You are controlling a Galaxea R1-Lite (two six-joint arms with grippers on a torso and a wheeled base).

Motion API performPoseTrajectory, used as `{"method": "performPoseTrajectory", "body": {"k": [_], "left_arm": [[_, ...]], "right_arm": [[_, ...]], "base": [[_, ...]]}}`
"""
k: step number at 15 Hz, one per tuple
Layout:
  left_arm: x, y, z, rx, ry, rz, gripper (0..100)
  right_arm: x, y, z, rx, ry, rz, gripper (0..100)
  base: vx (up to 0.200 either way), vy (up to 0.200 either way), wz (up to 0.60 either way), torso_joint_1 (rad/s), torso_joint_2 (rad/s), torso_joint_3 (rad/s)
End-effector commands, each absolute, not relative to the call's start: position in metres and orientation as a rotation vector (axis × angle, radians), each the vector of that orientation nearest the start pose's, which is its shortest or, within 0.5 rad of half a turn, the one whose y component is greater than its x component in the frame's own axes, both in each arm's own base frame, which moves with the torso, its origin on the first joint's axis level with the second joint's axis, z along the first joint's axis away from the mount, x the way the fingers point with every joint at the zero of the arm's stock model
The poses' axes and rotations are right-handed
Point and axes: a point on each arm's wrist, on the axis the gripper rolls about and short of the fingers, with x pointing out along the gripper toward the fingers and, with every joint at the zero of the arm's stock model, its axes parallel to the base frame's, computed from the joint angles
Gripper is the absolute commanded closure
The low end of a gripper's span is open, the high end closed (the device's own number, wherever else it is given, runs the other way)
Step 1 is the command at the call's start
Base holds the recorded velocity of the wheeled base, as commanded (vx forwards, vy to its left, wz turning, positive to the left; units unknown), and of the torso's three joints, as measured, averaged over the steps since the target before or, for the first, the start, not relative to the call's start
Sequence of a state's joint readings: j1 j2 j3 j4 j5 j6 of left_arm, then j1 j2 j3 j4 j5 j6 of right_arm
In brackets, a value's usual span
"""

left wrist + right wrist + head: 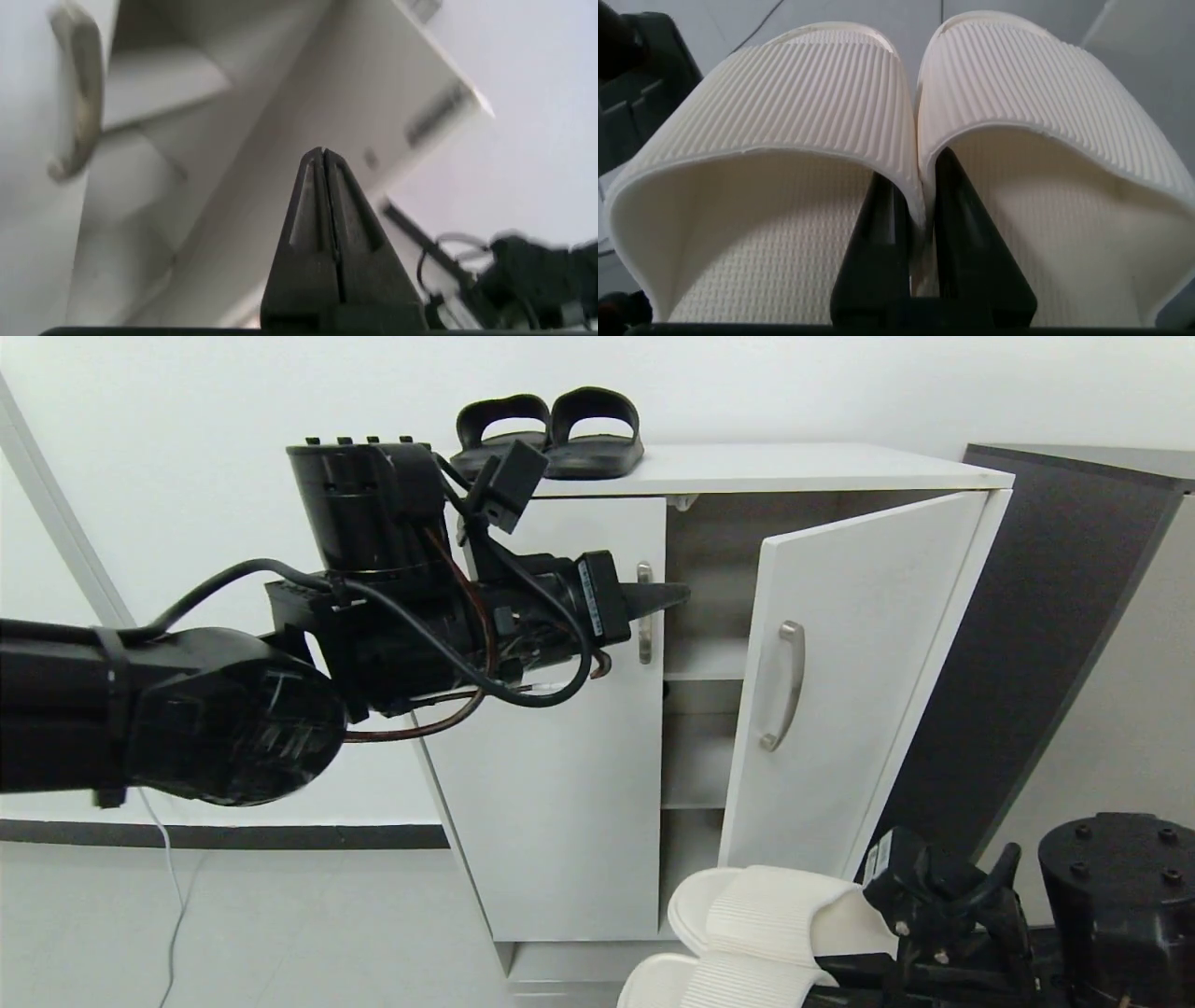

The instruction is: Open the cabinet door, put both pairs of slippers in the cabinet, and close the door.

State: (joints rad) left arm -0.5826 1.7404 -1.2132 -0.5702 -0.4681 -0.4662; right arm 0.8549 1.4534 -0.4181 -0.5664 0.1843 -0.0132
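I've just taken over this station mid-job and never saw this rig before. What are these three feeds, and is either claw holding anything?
It is a two-armed robot facing a white cabinet. The wide picture comes from its head; the other two come from a camera on each wrist, looking along that gripper's fingers. The cabinet's right door stands open, showing shelves; the left door is shut. A pair of black slippers sits on top. The left gripper is shut and empty, held up beside the left door's handle. The right gripper, low before the cabinet, pinches the white slippers together by their inner edges.
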Motion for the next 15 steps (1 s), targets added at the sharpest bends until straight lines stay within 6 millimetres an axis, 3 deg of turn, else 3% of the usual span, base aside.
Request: {"method": "performPoseTrajectory", "body": {"k": [1, 4, 7, 12, 15], "left_arm": [[0.3, -0.208, 0.256, -0.439, 0.238, -1.027, 100], [0.313, -0.22, 0.24, -0.438, 0.272, -1.02, 100], [0.313, -0.232, 0.238, -0.445, 0.286, -1.044, 100], [0.291, -0.303, 0.221, -0.431, 0.326, -1.148, 100], [0.269, -0.316, 0.231, -0.441, 0.284, -1.134, 100]], "right_arm": [[0.128, 0.162, 0.14, -0.18, 0.454, 1.048, 100], [0.126, 0.161, 0.136, -0.188, 0.47, 1.051, 100], [0.124, 0.16, 0.131, -0.197, 0.489, 1.057, 100], [0.112, 0.158, 0.122, -0.265, 0.492, 1.105, 100], [0.112, 0.158, 0.122, -0.266, 0.495, 1.103, 100]], "base": [[0.0, 0.0, 0.0, 0.0, 0.0, 0.0], [0.0, 0.0, 0.0, 0.0, 0.0, 0.0], [-0.2, 0.0, 0.0, 0.004, 0.0, -0.001], [-0.2, 0.0, 0.0, 0.0, 0.0, 0.004], [-0.067, 0.0, 0.0, 0.002, 0.0, 0.001]]}}
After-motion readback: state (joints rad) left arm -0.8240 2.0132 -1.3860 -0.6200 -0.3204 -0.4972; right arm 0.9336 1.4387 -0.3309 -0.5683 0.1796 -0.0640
